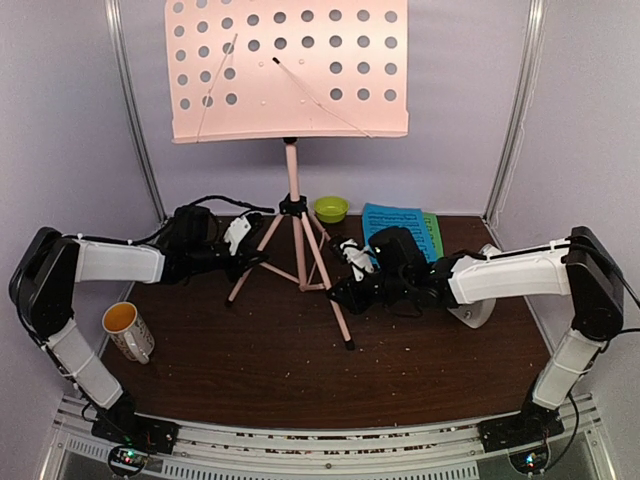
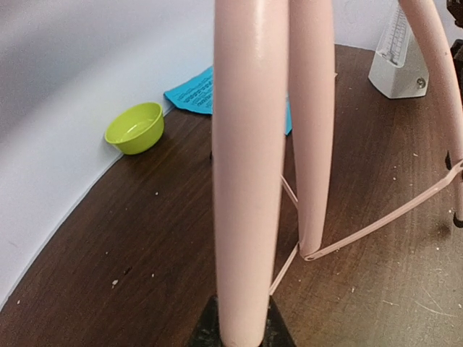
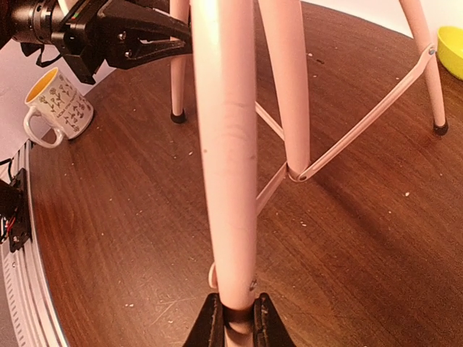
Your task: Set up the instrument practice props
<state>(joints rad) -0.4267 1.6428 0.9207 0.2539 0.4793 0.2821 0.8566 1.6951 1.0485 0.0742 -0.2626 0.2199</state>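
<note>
No words or numbers can be read anywhere. The blue music sheet, at the far side of the table, has rows of tiny dark print, too small to read. The white metronome on the right has a strip of little lines on its front, too blurry to read. The mug on the near left shows only small plant drawings.

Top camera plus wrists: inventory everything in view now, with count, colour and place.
music stand: one, pink, upright, centre back
blue sheet: one, blue, flat, back right
green sheet: one, green, at blue sheet's right edge
metronome: one, white, right side by right arm
bowl: one, lime green, back, right of stand
mug: one, white, yellow inside, front left
left gripper: one, black, shut on a stand leg
right gripper: one, black, shut on another stand leg
</note>
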